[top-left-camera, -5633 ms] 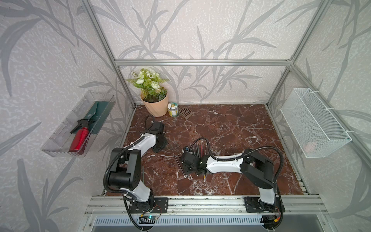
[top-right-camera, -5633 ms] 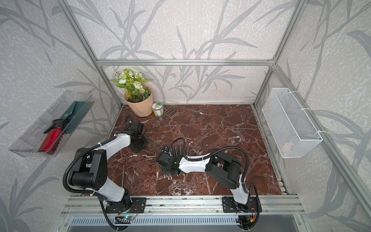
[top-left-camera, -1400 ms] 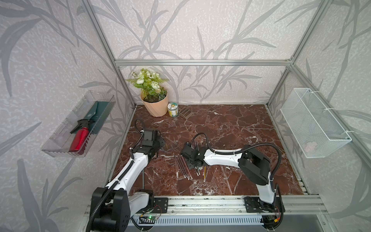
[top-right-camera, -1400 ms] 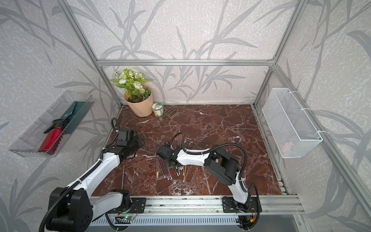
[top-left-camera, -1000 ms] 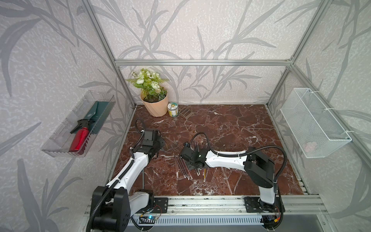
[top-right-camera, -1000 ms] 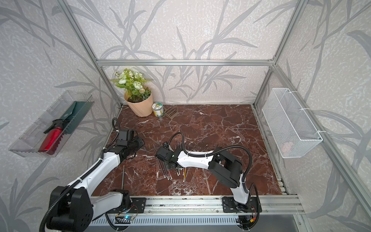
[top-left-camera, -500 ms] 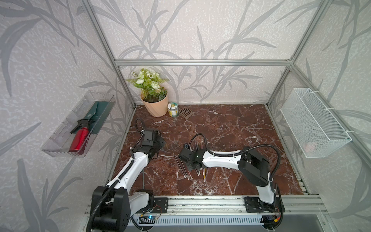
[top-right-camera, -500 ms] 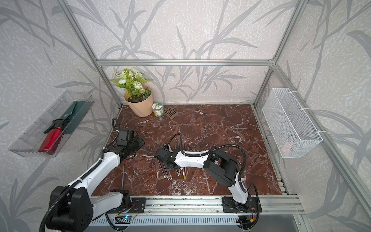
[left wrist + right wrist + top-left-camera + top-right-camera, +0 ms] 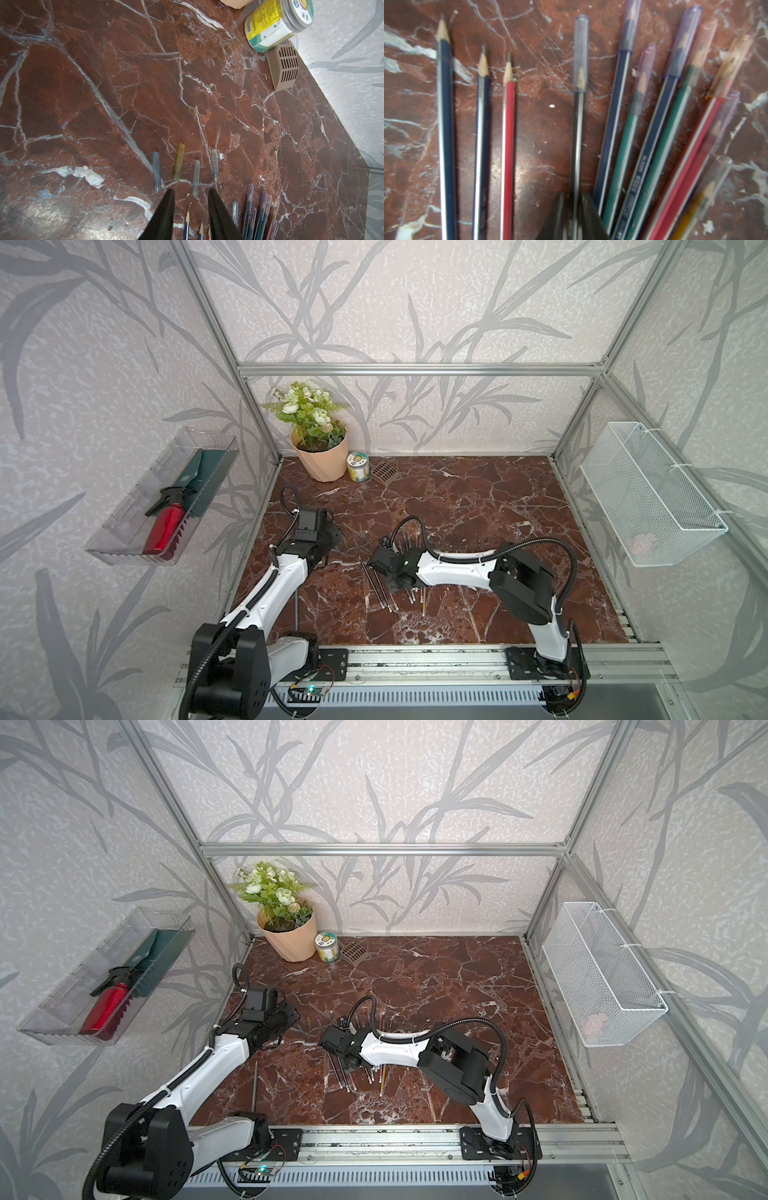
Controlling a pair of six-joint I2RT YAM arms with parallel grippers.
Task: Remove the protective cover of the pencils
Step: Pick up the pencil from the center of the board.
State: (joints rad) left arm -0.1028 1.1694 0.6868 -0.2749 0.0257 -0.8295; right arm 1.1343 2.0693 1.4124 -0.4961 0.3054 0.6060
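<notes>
Leaf-papered walls [image 9: 415, 323] are enclosing the red marble surface [image 9: 478, 506]; the pencils [image 9: 652, 135] are lying fanned near its middle. Right jaws are clenching a dark pencil [image 9: 577, 135], cap on; left jaws are hovering slightly parted, empty, beside four loose caps [image 9: 178, 164].

Tabletop [image 9: 457, 497]: dark red marble, white veins. Pencils [image 9: 577, 135]: navy, red, green, black, yellow; white stripes. Caps [image 9: 179, 162]: clear, bluish, amber. Jar [image 9: 268, 27]: yellow-teal label. Walls [image 9: 415, 323]: grey leaf print
</notes>
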